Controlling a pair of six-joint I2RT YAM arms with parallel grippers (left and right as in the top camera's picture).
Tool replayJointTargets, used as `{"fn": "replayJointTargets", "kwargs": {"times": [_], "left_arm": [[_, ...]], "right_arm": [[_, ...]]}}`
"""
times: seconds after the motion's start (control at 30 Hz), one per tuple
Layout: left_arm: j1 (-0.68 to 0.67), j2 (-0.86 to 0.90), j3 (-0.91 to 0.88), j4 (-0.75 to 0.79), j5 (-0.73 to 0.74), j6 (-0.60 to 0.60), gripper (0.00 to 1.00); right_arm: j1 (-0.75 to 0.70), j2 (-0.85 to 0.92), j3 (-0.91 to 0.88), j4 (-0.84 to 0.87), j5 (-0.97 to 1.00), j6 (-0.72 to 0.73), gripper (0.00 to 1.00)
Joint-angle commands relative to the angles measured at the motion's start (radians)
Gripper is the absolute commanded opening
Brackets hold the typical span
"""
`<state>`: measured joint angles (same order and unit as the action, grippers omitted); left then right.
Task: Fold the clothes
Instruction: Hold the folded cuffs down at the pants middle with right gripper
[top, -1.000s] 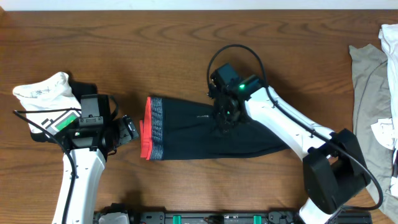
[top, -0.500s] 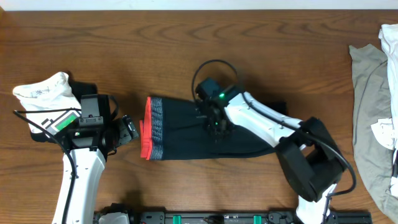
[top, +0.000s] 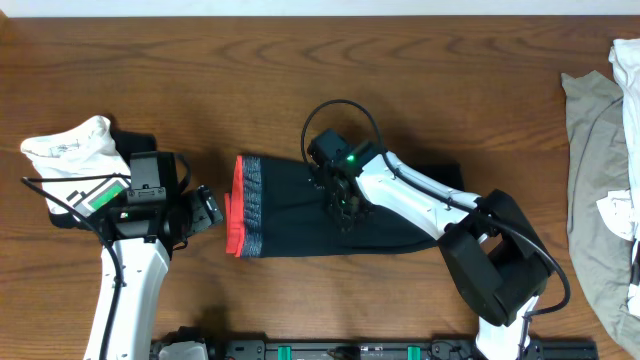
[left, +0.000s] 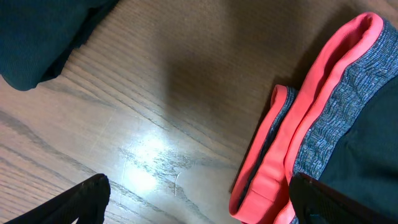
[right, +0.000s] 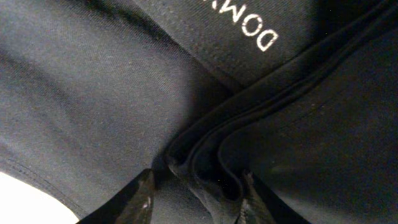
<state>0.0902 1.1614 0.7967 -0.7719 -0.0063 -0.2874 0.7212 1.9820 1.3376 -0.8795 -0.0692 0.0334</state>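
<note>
Only the right wrist view is showing this: the right claw (right: 196, 198) is straddling a raised fold of the black pants (top: 285, 205) (gripped or merely flanked, I cannot tell). Overhead, the right arm (top: 420, 195) is reaching toward 10 o'clock over the pants, which are lying mid-table (top: 300, 80). The left claw (top: 210, 207) is hanging spread wide, just at 9 o'clock of the red-and-grey waistband (top: 243, 205).
</note>
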Motion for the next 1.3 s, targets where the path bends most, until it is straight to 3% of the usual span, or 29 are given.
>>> {"fn": "replayJointTargets", "kwargs": {"times": [0.0,0.1,0.77,1.27], "left_arm": [[0.005,-0.005,-0.006,-0.006,-0.001,-0.002,0.93],[0.005,-0.005,-0.006,-0.006,-0.001,-0.002,0.93],[0.005,-0.005,-0.007,-0.006,-0.001,-0.002,0.94],[0.005,-0.005,-0.007,-0.005,-0.001,-0.002,0.93]], "right_arm": [[0.006,0.0,-0.006,0.002,0.037,-0.011,0.39],[0.006,0.0,-0.006,0.005,0.051,-0.004,0.34],[0.006,0.0,-0.006,0.008,0.063,-0.005,0.29],[0.006,0.0,-0.006,0.008,0.063,0.003,0.01]]}}
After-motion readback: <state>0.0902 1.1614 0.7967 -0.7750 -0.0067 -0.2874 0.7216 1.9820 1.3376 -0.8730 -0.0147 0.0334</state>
